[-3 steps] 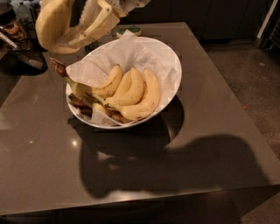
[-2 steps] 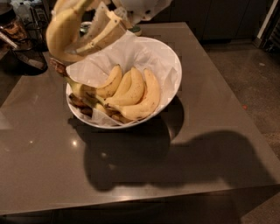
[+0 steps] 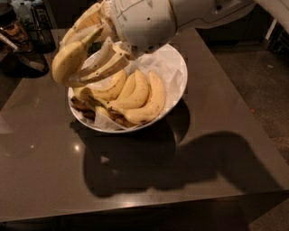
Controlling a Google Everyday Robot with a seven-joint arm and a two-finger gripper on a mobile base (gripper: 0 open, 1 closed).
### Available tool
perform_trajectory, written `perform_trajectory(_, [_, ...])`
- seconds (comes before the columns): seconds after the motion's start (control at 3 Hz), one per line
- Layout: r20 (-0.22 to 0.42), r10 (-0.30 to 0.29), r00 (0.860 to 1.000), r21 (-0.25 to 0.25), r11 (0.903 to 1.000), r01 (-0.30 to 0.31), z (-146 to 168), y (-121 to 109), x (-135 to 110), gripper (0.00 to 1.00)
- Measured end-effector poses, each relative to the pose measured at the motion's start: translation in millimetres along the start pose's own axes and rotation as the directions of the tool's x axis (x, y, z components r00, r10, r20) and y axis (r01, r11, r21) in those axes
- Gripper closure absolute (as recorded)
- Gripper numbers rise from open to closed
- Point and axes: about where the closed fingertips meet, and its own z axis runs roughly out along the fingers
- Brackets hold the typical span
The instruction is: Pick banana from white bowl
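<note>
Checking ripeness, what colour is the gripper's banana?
Bright yellow, in the camera view; the gripper holds the banana above the left rim of the white bowl.

Cream-white gripper [image 3: 74, 67] at the upper left of the view. Two long flat fingers [image 3: 104, 64], each with rows of small holes (like perforated plastic). Behind them a round, glossy white wrist shell [image 3: 144, 22] with tiny dark screw dots, then a smooth white arm [image 3: 212, 9].

Looks steeply down from above onto the table [image 3: 226, 103], quite near, with the gripper [image 3: 72, 58] closest, upper left, clasping the banana [image 3: 61, 68].
</note>
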Motion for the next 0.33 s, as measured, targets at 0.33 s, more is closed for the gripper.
perform_trajectory(0.33, [0.0, 0.0, 1.0, 0.0, 1.0, 0.0, 0.0, 0.0, 0.0, 1.0])
